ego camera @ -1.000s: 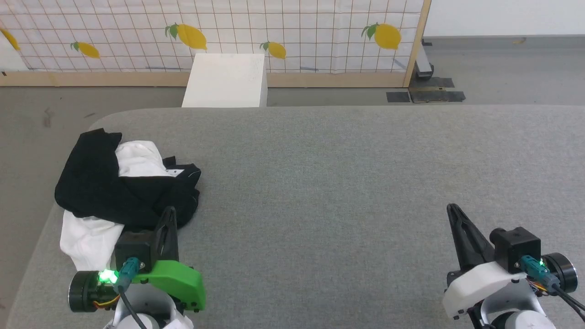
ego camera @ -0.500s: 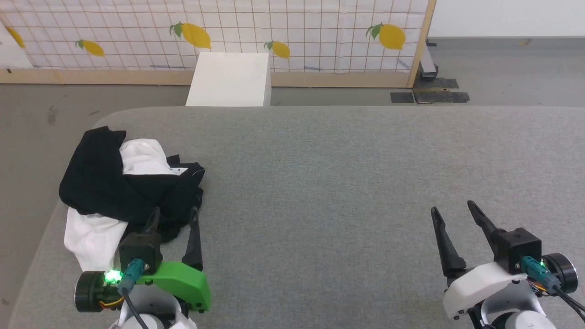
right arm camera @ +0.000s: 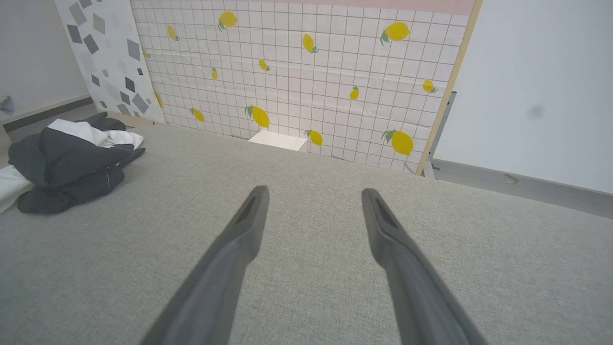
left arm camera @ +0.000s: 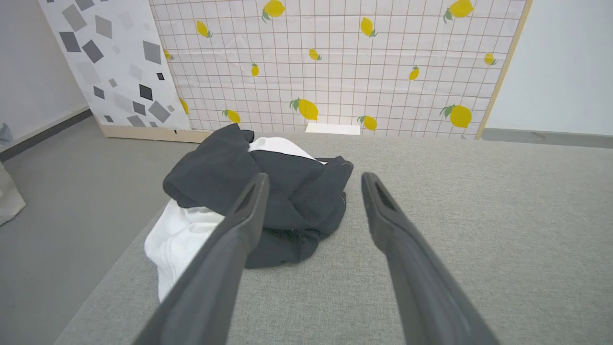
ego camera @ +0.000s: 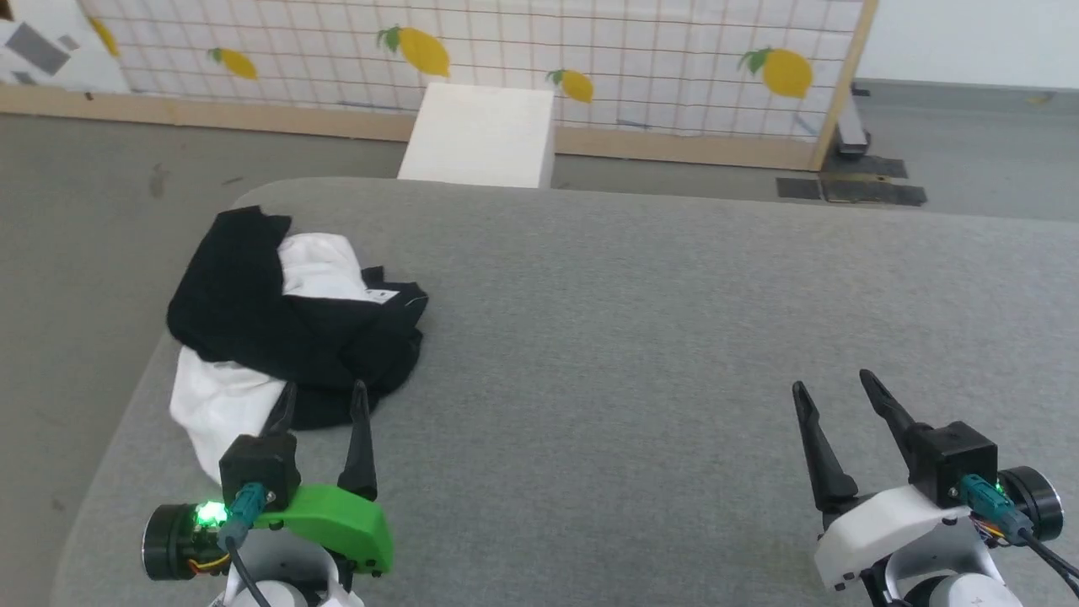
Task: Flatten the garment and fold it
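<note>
The garment (ego camera: 278,329) lies crumpled in a black-and-white heap at the left end of the grey table (ego camera: 632,337), with white fabric spilling toward the table's left edge. Its neckline band and chest print are hidden in the folds. My left gripper (ego camera: 324,389) stands open just in front of the heap, its fingertips at the near black edge and nothing between them. In the left wrist view the garment (left arm camera: 268,191) sits just beyond the open left gripper (left arm camera: 311,177). My right gripper (ego camera: 830,384) is open over bare table at the lower right, far from the garment (right arm camera: 67,163).
A white box (ego camera: 480,135) stands on the floor behind the table. A lemon-print grid screen (ego camera: 590,59) with a wooden frame runs along the back. Grey floor drops away to the left of the table edge (ego camera: 126,405).
Both grippers have opened from shut. The head camera has turned left, shifting the whole picture to the right; the garment itself has not moved on the table.
</note>
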You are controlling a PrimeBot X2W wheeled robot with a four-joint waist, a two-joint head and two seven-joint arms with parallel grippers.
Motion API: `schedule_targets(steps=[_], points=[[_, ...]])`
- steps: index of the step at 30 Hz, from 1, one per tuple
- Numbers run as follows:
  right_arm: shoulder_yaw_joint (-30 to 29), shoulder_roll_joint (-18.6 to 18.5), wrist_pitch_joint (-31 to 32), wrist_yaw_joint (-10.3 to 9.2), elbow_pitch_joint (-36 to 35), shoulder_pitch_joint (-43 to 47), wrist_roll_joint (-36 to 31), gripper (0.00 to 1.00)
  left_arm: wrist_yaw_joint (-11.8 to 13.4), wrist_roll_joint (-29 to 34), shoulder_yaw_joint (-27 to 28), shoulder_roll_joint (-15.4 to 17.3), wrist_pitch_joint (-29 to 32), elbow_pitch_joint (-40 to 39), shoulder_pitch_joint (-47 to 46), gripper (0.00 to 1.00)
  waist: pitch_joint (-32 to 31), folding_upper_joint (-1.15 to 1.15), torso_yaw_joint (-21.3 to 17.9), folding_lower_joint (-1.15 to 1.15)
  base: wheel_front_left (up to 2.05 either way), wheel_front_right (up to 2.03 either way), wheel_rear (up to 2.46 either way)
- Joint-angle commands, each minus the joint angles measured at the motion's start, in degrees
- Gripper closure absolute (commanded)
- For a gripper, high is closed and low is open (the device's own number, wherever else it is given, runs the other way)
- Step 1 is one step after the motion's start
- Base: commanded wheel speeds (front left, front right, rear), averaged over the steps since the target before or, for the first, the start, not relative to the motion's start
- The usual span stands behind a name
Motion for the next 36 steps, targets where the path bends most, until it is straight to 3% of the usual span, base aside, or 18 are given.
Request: schedule_targets(steps=[1,36], points=[[0.1,0.1,-0.5,-0.02,0.2,-0.8,0.3,0.0,0.5,-1.1,-0.1,0.3,-0.7,0.1,0.0,0.0,0.1,0.0,1.5,0.0,0.0,0.0,0.0],[1.0,0.1,-2.3,-0.05,1.4,-1.9,1.1,0.0,4.4,-6.1,-2.4,1.7,-4.5,0.3,0.9,0.0,0.5,0.0,14.4,0.0,0.0,0.0,0.0]])
